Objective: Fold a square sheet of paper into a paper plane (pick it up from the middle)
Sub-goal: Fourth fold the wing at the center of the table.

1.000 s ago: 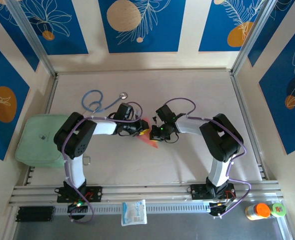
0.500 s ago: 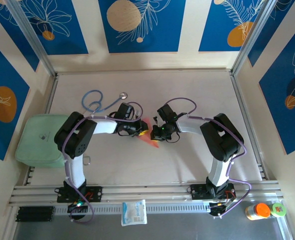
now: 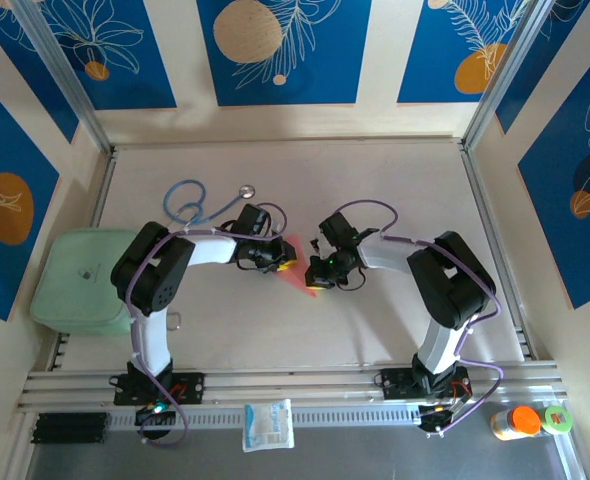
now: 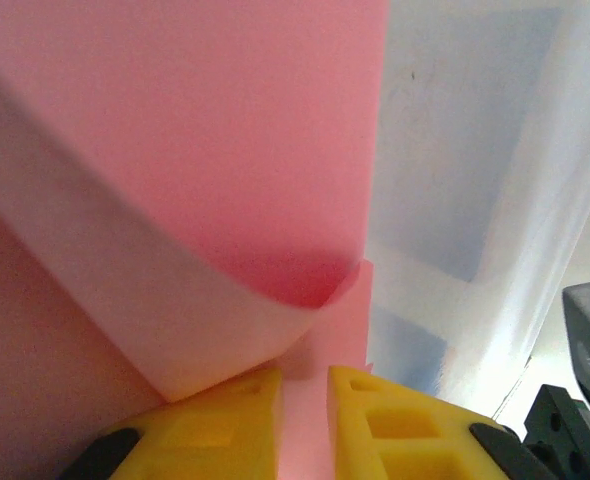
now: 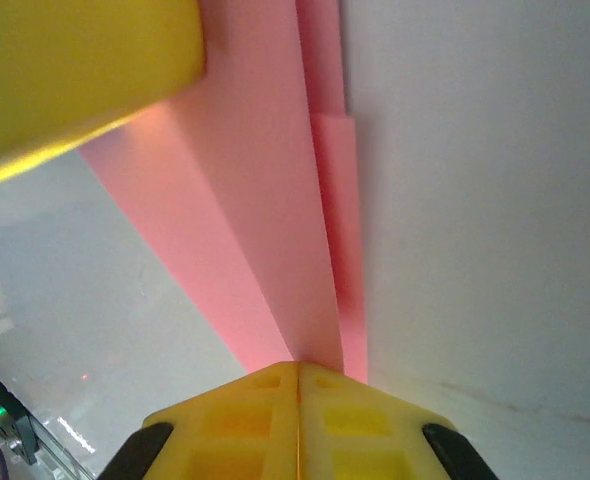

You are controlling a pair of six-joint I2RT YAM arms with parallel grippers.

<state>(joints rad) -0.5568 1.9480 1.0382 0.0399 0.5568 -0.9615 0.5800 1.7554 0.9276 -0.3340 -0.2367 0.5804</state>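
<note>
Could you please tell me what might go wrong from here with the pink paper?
The left tool is resting on the pink paper and the shut right tool is pressing along the fold; dragging too hard could tear the thin sheet.
In the left wrist view, part of it curls loosely above the fingertips, so it may crease crooked.
In the right wrist view, the folded layers sit stepped, not flush, so the plane may end up lopsided.

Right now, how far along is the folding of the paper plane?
Done: the pink paper is already creased into long overlapping layers. In hand: the left gripper holds it down and the shut right gripper presses along the fold, and part of it curls loose in the left wrist view. Left: no pointed dart with wings shows yet, so more folds probably remain.
</note>
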